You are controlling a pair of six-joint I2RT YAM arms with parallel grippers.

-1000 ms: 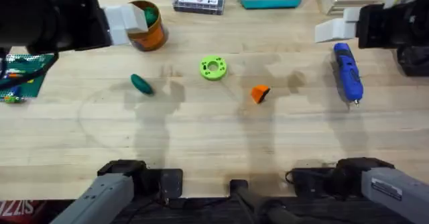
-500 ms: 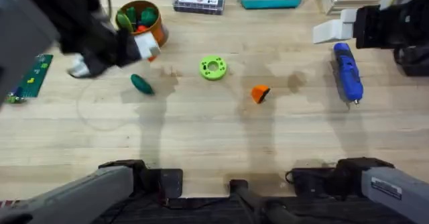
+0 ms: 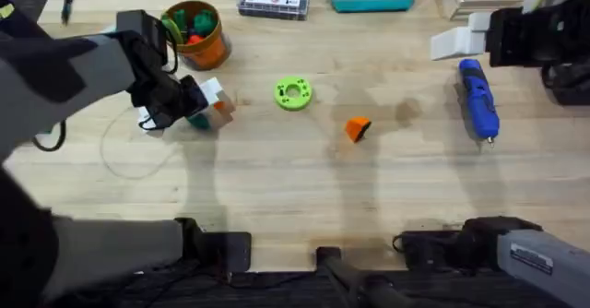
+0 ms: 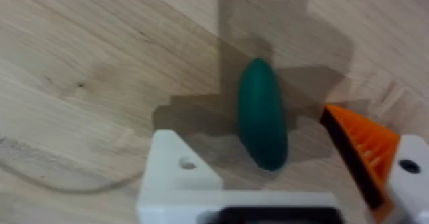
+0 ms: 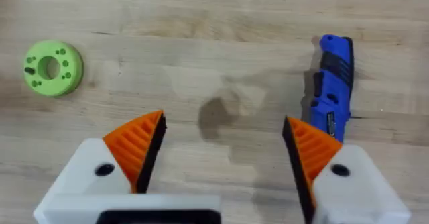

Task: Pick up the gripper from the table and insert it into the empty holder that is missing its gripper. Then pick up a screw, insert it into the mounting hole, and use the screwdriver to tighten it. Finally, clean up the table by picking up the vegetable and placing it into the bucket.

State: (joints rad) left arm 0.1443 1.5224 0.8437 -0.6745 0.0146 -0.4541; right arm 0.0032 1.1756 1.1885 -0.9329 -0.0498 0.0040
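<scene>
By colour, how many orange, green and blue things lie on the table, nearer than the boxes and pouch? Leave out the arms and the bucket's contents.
Orange: 2, gripper and bucket
Green: 2, disc and vegetable
Blue: 1, screwdriver
Total: 5

Left arm (image 3: 64,68) is a bulky grey shell with black joints — a thin black cable loops off it by the desk's left edge. Its gripper (image 4: 268,184) ends in white angular blocks: one finger (image 4: 177,177) is bare white plastic with a small round hole, the other carries an orange ribbed pad on a dark base. Right gripper (image 5: 221,160) — two white blocks, each with a dark screw hole, both wearing orange ribbed pads. Grey links sit at both bases, the right one with a pale label.
</scene>
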